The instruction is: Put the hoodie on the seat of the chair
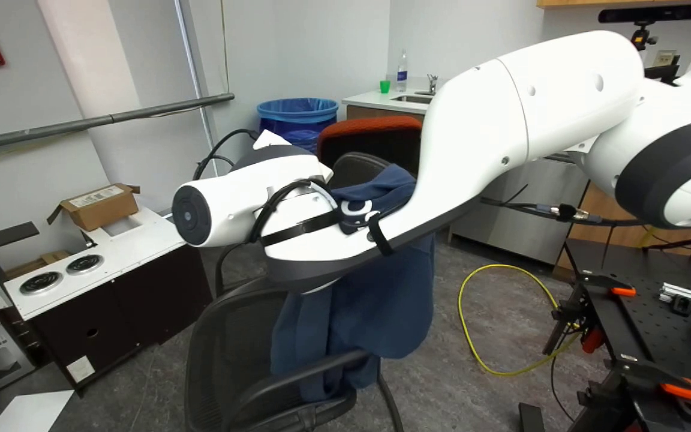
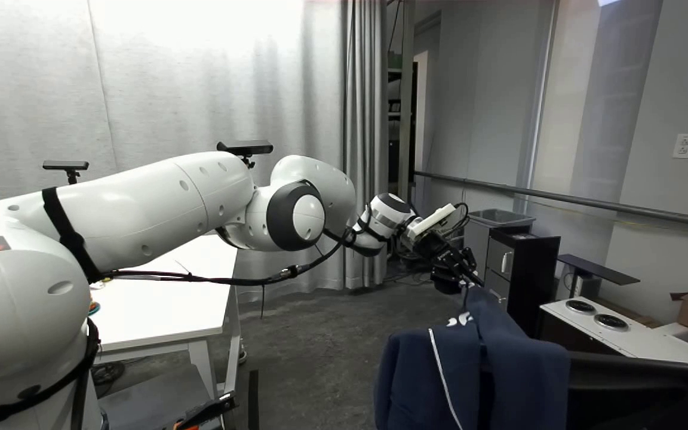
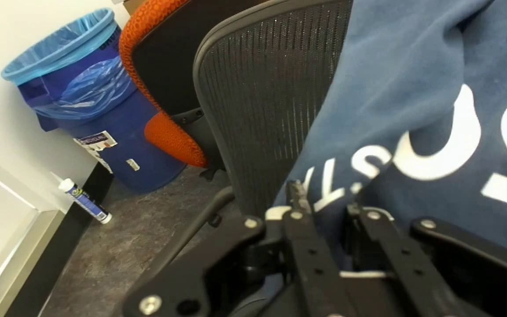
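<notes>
The blue hoodie [image 1: 381, 300] with white lettering is draped over the back of the black office chair [image 2: 636, 382] and hangs down. A fold of the hoodie [image 2: 517, 370] rises to my gripper [image 2: 472, 279]. In the wrist view the hoodie [image 3: 390, 97] fills the right side. My gripper [image 3: 326, 201] is partly closed there, with blue fabric between its fingers. The chair's mesh back [image 3: 271, 101] shows beside the hoodie. The black seat [image 1: 231, 360] shows below the arm in an exterior view, where the wrist hides the gripper.
An orange-backed chair [image 1: 372, 125] and a blue bin [image 1: 297, 114] stand behind the black chair. The chair's armrest [image 1: 291, 381] curves beside the seat. A white stovetop cabinet [image 1: 111, 270] stands nearby. A white table [image 2: 177, 310] is near the arm.
</notes>
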`<state>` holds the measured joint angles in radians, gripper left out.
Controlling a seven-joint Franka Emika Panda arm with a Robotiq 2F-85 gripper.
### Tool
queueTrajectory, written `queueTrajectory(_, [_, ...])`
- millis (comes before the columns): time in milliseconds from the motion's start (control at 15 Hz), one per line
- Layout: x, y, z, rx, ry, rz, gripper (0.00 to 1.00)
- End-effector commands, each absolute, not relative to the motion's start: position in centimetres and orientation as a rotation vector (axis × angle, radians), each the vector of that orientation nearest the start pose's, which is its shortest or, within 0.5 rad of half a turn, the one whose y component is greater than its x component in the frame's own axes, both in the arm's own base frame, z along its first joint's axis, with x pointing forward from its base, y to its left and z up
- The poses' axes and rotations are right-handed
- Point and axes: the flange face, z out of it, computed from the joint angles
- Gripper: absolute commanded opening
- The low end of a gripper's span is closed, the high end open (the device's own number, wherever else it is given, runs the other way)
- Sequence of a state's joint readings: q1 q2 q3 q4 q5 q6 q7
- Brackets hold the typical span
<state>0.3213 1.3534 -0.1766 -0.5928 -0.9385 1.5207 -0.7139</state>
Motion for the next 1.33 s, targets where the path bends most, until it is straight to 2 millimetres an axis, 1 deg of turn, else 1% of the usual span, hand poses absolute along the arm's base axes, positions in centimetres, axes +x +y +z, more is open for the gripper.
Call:
queueTrajectory(0, [76.3, 9.8, 19.2, 1.768, 1.124, -0.838, 0.55])
queueTrajectory(133, [75.8, 9.8, 19.3, 1.808, 1.111, -0.866, 0.68])
queueTrajectory(200, [75.6, 9.7, 19.3, 1.829, 1.098, -0.873, 0.77])
queueTrajectory(267, [77.0, 3.5, 20.1, 1.846, 1.081, -0.876, 0.83])
queueTrajectory(333, [77.0, 2.7, 20.5, 1.862, 1.055, -0.874, 0.92])
queueTrajectory(400, [77.2, 1.8, 21.1, 1.887, 1.032, -0.863, 0.98])
queueTrajectory(467, [77.4, 0.1, 21.5, 1.917, 1.000, -0.845, 1.00])
queueTrajectory(667, [77.6, -4.4, 23.0, 2.037, 0.913, -0.795, 1.00])
queueTrajectory(800, [77.7, -6.4, 23.8, 2.097, 0.845, -0.756, 1.00])
queueTrajectory(1000, [77.9, -7.8, 24.5, 2.145, 0.751, -0.687, 1.00])
queueTrajectory(1133, [78.5, -7.9, 25.4, 2.148, 0.677, -0.585, 1.00])
queueTrajectory(1267, [79.3, -6.9, 26.6, 2.165, 0.624, -0.466, 1.00])
